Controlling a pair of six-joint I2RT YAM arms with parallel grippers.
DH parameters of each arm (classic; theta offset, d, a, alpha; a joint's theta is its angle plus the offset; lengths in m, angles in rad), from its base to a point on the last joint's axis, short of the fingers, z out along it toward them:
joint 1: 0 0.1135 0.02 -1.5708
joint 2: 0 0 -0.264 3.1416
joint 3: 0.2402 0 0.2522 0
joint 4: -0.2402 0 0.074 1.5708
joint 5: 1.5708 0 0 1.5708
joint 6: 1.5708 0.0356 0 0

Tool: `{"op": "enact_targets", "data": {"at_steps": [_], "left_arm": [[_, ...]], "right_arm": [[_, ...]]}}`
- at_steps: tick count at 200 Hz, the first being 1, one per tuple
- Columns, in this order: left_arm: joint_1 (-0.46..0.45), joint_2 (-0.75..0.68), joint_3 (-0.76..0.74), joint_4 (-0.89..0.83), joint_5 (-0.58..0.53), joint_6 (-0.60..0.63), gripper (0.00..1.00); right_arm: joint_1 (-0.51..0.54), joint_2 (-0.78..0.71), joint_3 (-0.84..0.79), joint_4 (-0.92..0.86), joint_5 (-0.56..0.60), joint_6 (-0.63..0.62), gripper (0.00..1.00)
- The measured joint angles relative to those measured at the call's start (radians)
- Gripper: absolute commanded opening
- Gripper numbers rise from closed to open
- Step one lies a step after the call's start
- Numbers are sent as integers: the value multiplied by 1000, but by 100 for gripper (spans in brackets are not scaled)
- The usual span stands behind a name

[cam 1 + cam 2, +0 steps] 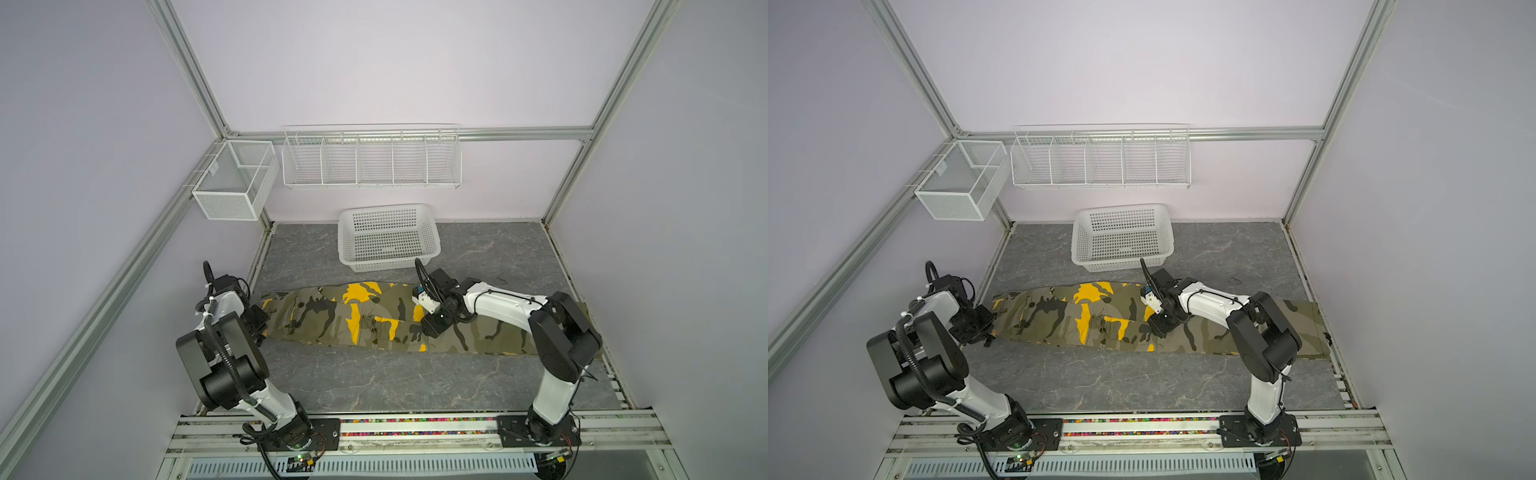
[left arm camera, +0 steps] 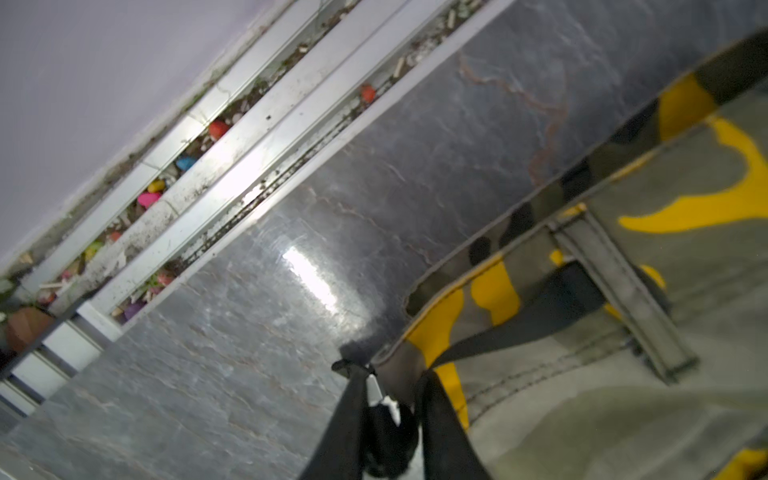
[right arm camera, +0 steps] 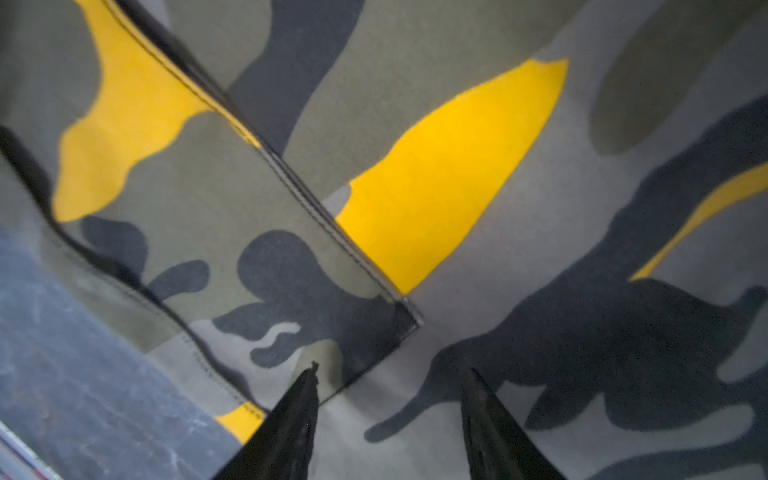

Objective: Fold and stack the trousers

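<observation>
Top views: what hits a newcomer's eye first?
Camouflage cargo trousers lie stretched across the grey table, yellow patches glaring. The right gripper is open above their middle; the left gripper is at their left end. A white lattice basket stands empty behind them.

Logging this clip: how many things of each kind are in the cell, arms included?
Trousers: 1
Plastic basket: 1
Wall wire holders: 2 (mesh bin, divided rack)
Robot arms: 2 (left arm, right arm)
Total: 6
</observation>
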Motion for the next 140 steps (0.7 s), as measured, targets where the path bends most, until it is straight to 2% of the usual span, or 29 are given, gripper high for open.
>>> {"op": "enact_targets", "data": {"at_steps": [20, 57, 71, 108, 140], "left_arm": [[0, 0, 0, 11, -14, -3, 48], [-5, -57, 6, -17, -1, 1, 67], [-17, -119, 8, -44, 11, 0, 69], [-87, -288, 12, -128, 89, -2, 73], [-247, -378, 8, -143, 194, -27, 76]], "right_arm": [[-24, -80, -19, 3, -25, 43, 58], [-79, -200, -94, 72, -64, 184, 67], [-103, -212, -134, 100, -67, 249, 72], [-183, -216, -204, 119, -38, 386, 77], [-307, -250, -203, 61, 14, 399, 86]]}}
